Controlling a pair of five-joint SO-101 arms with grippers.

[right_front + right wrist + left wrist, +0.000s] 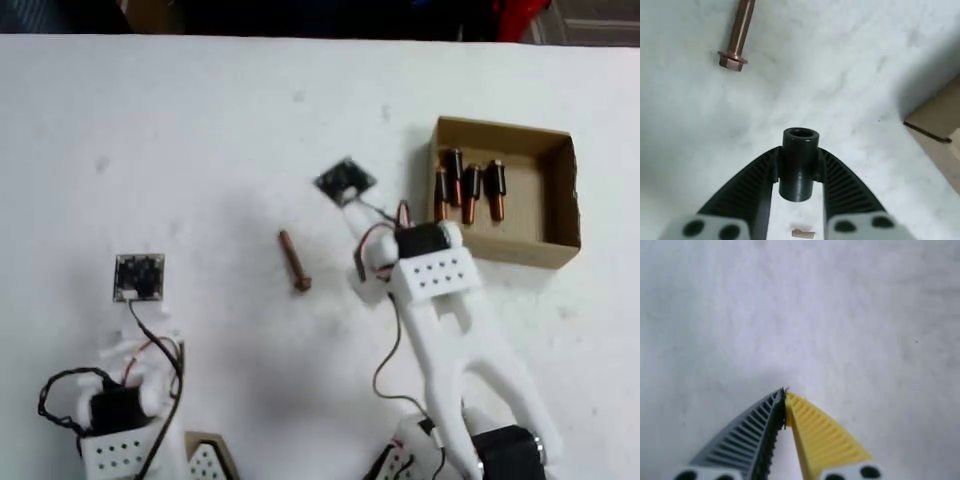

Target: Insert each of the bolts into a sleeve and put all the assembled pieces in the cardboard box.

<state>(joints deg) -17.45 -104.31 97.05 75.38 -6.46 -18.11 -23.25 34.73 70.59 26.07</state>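
Observation:
A copper bolt (294,262) (737,35) lies loose on the white table, left of the right arm (430,270). My right gripper (799,155) is shut on a black sleeve (800,162), which it holds upright with the open bore facing up, a short way from the bolt's head. The cardboard box (560,190) (940,135) sits just right of that arm and holds several assembled bolt-and-sleeve pieces (468,190). My left gripper (785,392), one grey and one yellow finger, is shut on nothing over bare table at the front left, where the left arm (120,410) stands.
Cables hang from both arms. A small tan piece (208,455) lies at the front edge between the arms. The table's far edge runs along the back, with dark floor beyond it. Bare table lies to the left of and behind the bolt.

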